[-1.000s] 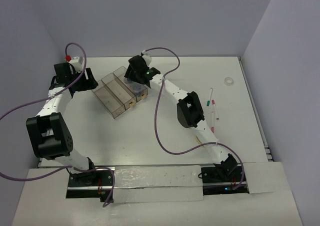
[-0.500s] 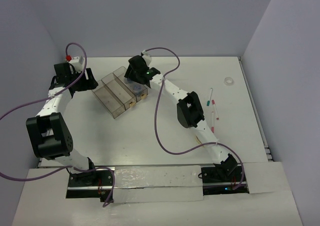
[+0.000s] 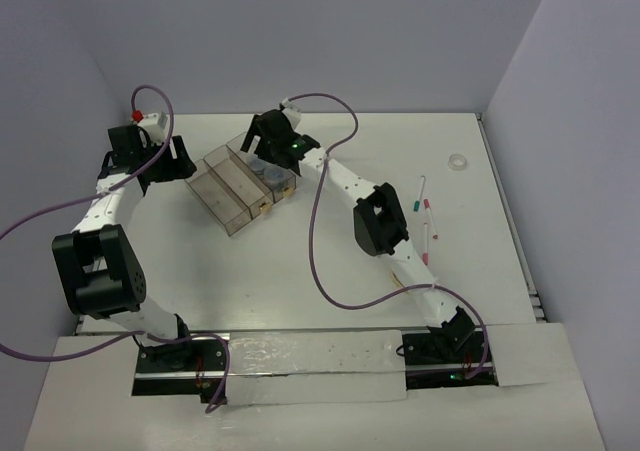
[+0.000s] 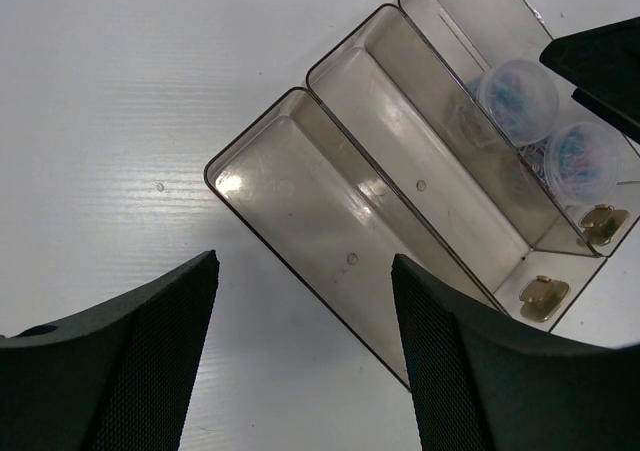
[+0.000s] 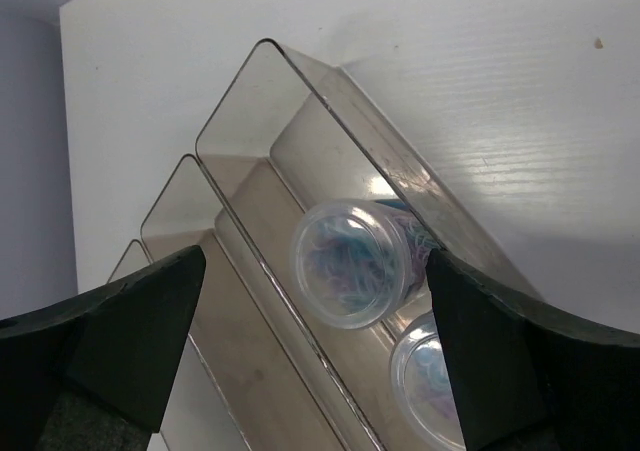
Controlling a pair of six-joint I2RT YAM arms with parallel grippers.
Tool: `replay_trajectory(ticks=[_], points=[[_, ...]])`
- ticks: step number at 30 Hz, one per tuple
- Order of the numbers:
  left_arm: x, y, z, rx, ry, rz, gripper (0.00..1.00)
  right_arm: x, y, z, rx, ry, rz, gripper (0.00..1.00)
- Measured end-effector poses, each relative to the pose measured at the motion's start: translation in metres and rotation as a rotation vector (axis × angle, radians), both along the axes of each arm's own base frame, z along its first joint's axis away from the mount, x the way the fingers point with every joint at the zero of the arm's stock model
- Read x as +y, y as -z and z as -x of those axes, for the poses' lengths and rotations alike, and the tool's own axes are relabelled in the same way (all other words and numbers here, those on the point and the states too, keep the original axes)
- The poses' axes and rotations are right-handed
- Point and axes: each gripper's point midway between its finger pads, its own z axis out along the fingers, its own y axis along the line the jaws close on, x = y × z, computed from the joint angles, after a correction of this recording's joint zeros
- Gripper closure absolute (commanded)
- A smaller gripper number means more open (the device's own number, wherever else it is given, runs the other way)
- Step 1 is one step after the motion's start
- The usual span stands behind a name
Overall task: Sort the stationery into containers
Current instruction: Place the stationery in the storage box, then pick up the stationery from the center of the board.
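bins [image 3: 222, 193]: three narrow clear trays joined side by side on the table [image 3: 300, 261]; tan tabs [image 4: 545, 293] at the end nearer the arm bases; the two trays on the left arm's side look bare
round tub [image 5: 350, 261]: lying in the outer tray on the right arm's side, about midway along it; clear wall, coloured bits inside, too blurred to name
second tub [image 4: 583, 159]: same tray, just beside the first, towards the tab end; whether the two touch, cannot tell
right gripper [image 5: 315, 271]: directly above the tub tray; fingers spread wide to either side, pinching nothing; the first tub sits below the gap, resting in the tray
left gripper [image 4: 300, 266]: off the far-left side of the bins, looking down on the outer tray there; fingers apart, nothing between them, touching nothing
pens [image 3: 430, 216]: loose on the table well to the right of the bins, beyond the right arm's elbow; thin white, green and red tips; not yet sorted
clear ring [image 3: 459, 161]: farther right again from the bins, near the table's right edge
step in hand: judged to be the drop of a tub into its tray, with the jaws clear of it
next move: lift the right gripper straight up out of the bins without clipping a wall; then swing right to the pens; thin and flat on the table, so a low, square pinch is likely needed
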Motion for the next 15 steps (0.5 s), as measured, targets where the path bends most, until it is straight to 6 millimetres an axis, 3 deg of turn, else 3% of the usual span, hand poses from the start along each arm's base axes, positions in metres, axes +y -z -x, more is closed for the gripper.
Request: replay_trajectory(ticks=[9, 12, 15], points=[[0.0, 0.001, 0.001, 0.006, 0.005, -0.005, 0.23, 0.0, -0.006, 0.002, -0.006, -0.006, 0.001, 0.0], [0.0, 0.002, 0.003, 0.012, 0.007, -0.005, 0.22, -0.001, -0.024, 0.005, -0.029, -0.022, -0.002, 0.0], [-0.001, -0.001, 0.004, 0.008, 0.013, -0.007, 0.22, -0.001, -0.062, 0.012, -0.08, -0.053, -0.02, 0.0]])
